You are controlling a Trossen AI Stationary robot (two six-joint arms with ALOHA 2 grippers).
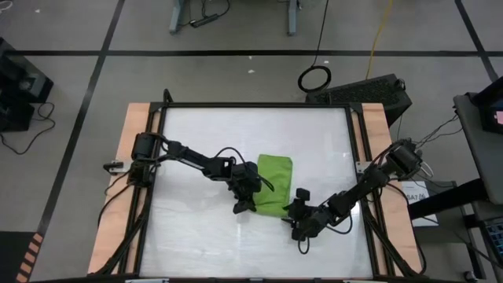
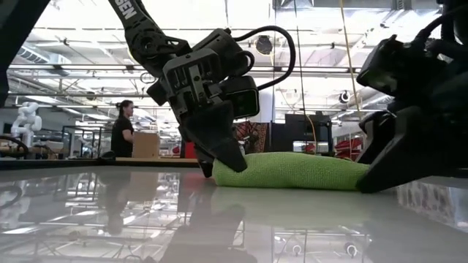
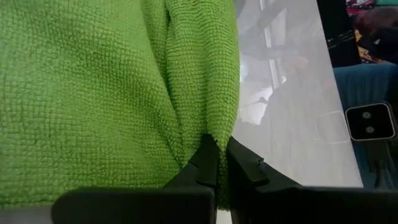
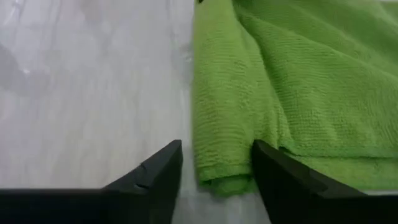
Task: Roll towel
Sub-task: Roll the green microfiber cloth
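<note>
Soft, light towel [image 1: 274, 182] mid-table: left gripper [image 3: 219, 167] pinches its folded corner; right gripper [image 4: 214, 167], fingers apart, straddles the opposite corner, likely the best holds.

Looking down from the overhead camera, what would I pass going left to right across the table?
Left arm's base → left tool, pinching the towel's edge → lime-green towel → right tool, open around the towel's other edge → right arm's base.

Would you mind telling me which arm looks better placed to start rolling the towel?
Probably the left. The left gripper has its fingers already pinched shut on the towel edge, while the right gripper is open, straddling a corner without holding it.
</note>
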